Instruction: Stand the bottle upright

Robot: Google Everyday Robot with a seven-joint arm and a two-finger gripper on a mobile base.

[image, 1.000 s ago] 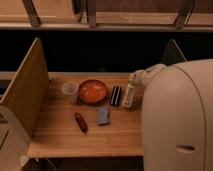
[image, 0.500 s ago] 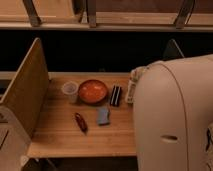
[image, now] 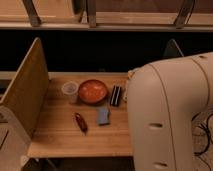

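the big white arm (image: 170, 115) hides the pincer and the bottle, so i cannot tell where they are. reaching blind, it might bump the black block (image: 116, 95) or orange bowl (image: 92, 91) off the tabletop (image: 60, 135).

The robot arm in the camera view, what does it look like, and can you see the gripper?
The robot arm is a bulky, rounded cream-white shell with smooth curved surfaces and a few small dark slots on its side. Dark cables trail at its right. The gripper is not in view.
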